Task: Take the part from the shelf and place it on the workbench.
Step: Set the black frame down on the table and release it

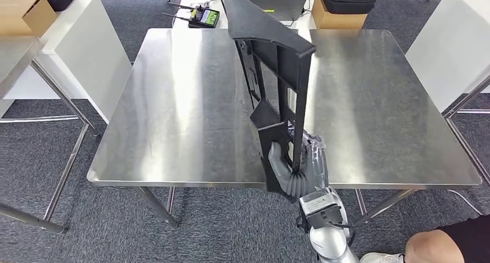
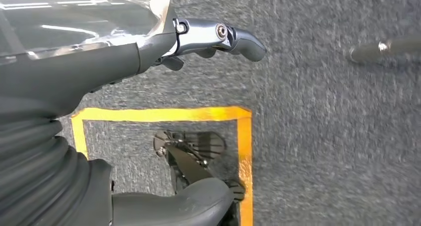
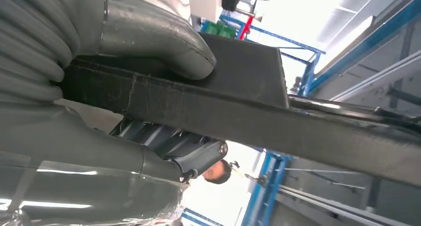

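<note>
Your left hand [image 2: 149,52] hangs over the carpet, fingers loosely curled, holding nothing. Your right hand [image 1: 300,162] grips the lower end of the black plastic part [image 1: 271,72], holding it upright above the steel workbench [image 1: 185,113].

part [image 1: 271,60]: big black plastic frame, ribbed, flat panel on top | pose: upright, tilted, lower end gripped by right hand [image 1: 300,165] | spot: over the steel workbench [image 1: 173,113], near front edge
</note>
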`<state>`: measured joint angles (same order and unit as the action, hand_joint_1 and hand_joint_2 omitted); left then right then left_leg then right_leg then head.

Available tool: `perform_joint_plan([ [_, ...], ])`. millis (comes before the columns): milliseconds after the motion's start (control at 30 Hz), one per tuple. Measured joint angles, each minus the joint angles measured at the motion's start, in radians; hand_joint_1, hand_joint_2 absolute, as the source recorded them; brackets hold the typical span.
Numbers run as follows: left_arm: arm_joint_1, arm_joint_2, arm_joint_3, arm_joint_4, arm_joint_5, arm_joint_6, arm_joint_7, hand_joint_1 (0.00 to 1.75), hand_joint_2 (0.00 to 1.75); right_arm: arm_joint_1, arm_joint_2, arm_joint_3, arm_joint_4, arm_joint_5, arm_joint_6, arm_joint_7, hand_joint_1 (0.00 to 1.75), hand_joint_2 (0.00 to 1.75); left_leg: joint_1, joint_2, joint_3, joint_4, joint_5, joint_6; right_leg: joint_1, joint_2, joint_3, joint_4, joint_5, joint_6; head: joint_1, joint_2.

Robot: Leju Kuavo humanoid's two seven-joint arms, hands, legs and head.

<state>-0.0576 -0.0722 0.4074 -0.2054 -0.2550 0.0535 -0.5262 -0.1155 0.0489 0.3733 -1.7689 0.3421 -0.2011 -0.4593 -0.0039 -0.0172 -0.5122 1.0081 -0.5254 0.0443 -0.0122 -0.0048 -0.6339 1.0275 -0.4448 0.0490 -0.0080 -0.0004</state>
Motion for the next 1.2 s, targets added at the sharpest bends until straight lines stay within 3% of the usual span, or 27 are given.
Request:
perform_joint_plan([
  [67,-0.006,0.000,0.000,0.000,-0.005,-0.001,0.005,0.00,1.75,-0.011,-0.002,0.008,0.005,0.017,-0.008,0.007,1.75,1.75,-0.001,0.001,0.010,0.005,-0.010,-0.011,0.000,0.000,0.012,-0.005,0.003,-0.031,0.002,0.000],
  [133,-0.011,0.000,0.000,-0.001,-0.007,-0.001,0.007,0.00,1.75,-0.022,-0.002,0.014,0.007,0.024,-0.013,0.010,1.75,1.75,0.004,0.006,0.001,0.034,-0.021,-0.020,-0.006,0.003,0.028,-0.009,0.002,-0.046,0.002,0.000],
  [167,-0.014,0.000,0.000,-0.002,-0.008,-0.001,0.007,0.00,1.75,-0.028,-0.001,0.017,0.008,0.027,-0.014,0.011,1.75,1.75,0.007,0.008,-0.020,0.072,-0.033,-0.026,-0.008,0.004,0.036,-0.010,-0.002,-0.052,0.001,0.000],
  [267,-0.015,-0.001,0.000,-0.002,-0.009,0.002,0.016,0.00,1.75,-0.045,-0.002,0.032,0.015,0.059,-0.014,0.021,1.75,1.75,0.014,0.011,-0.134,0.235,-0.092,-0.041,-0.004,0.006,0.053,-0.010,-0.017,-0.066,-0.001,0.000],
  [300,-0.015,-0.001,0.000,-0.002,-0.009,0.006,0.020,0.00,1.75,-0.050,-0.002,0.040,0.019,0.080,-0.014,0.029,1.75,1.75,0.016,0.012,-0.165,0.260,-0.100,-0.044,-0.002,0.008,0.059,-0.010,-0.022,-0.067,-0.001,0.000],
  [333,-0.015,-0.001,0.000,-0.002,-0.009,0.009,0.025,0.00,1.75,-0.056,-0.002,0.049,0.023,0.102,-0.014,0.037,1.75,1.75,0.017,0.012,-0.180,0.252,-0.085,-0.044,-0.002,0.010,0.066,-0.010,-0.029,-0.066,-0.001,0.000],
  [433,-0.016,-0.001,0.000,-0.002,-0.014,0.014,0.028,0.00,1.75,-0.088,-0.001,0.081,0.042,0.179,-0.016,0.062,1.75,1.75,0.014,0.014,-0.149,0.090,0.051,-0.031,0.000,0.015,0.091,-0.012,-0.047,-0.061,0.000,0.000],
  [500,-0.019,-0.002,0.000,-0.002,-0.022,0.013,0.030,0.00,1.75,-0.126,-0.001,0.106,0.069,0.248,-0.020,0.089,1.75,1.75,0.006,0.014,-0.132,0.029,0.082,-0.017,0.003,0.016,0.096,-0.014,-0.054,-0.055,0.000,0.000],
  [633,-0.028,-0.003,0.000,-0.002,-0.042,0.000,0.035,0.00,1.75,-0.254,0.005,0.172,0.180,0.454,-0.035,0.189,1.75,1.75,0.001,0.013,-0.123,0.019,0.099,-0.021,0.015,0.016,0.096,-0.013,-0.062,-0.051,-0.001,0.000],
  [867,-0.055,-0.004,0.000,-0.002,-0.061,-0.014,0.052,0.00,1.75,-0.558,0.063,0.318,0.551,0.806,-0.041,0.350,1.75,1.75,-0.006,0.009,-0.124,0.019,0.099,-0.016,0.013,0.015,0.098,-0.022,-0.059,-0.046,-0.001,0.000],
  [1200,-0.057,-0.004,0.008,-0.002,-0.072,-0.027,0.064,0.00,1.75,-0.780,0.148,0.429,1.073,0.982,-0.034,0.478,1.75,1.75,-0.006,0.006,-0.124,0.020,0.101,-0.012,0.011,0.012,0.098,-0.024,-0.056,-0.041,-0.001,0.000],
])
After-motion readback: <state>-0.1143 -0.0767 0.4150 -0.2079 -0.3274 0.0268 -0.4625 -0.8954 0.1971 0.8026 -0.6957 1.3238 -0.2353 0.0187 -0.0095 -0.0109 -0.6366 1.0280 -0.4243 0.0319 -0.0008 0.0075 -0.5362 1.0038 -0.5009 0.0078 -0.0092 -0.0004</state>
